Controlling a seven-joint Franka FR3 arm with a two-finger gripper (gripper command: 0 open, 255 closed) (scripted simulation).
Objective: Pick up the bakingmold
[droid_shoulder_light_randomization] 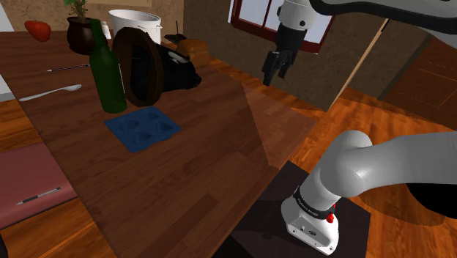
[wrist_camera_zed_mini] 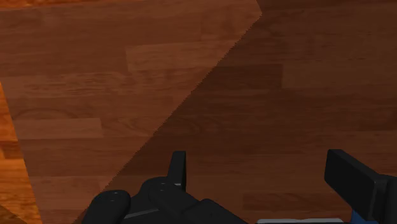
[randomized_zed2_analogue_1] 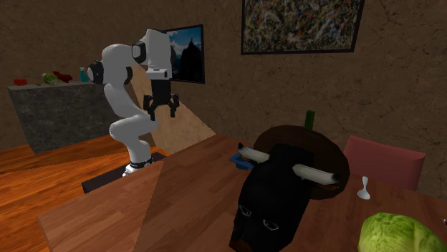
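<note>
In the shoulder view, the blue baking mold (droid_shoulder_light_randomization: 143, 126) is seen lying flat on the wooden table (droid_shoulder_light_randomization: 183, 176), just beside the foot of a green bottle (droid_shoulder_light_randomization: 106, 69). A black bull head (droid_shoulder_light_randomization: 165, 72) on a round wooden plate is placed just behind the mold, and a spoon (droid_shoulder_light_randomization: 51, 91) lies well apart, near the table's edge at this view's left. Between the mold and the table edge nearest to the stand, only bare wood is seen. The gripper (droid_shoulder_light_randomization: 275, 75) is held high in the air, well apart from the mold, toward this view's right.

In the second exterior view, the gripper (randomized_zed2_analogue_1: 162, 113) is seen pointing down, above the far end of the table (randomized_zed2_analogue_1: 186, 193). A small part of the mold (randomized_zed2_analogue_1: 238, 156) is visible beside the bull head (randomized_zed2_analogue_1: 276, 193), which covers the rest. A cabbage (randomized_zed2_analogue_1: 401, 233) is found at the lower right corner.

In the wrist view, the fingers (wrist_camera_zed_mini: 178, 167) of the gripper (wrist_camera_zed_mini: 267, 178) are spread wide with nothing between them. Bare table wood (wrist_camera_zed_mini: 191, 76) is seen under them, and a strip of orange floor (wrist_camera_zed_mini: 9, 165) is seen beyond the table's edge.
</note>
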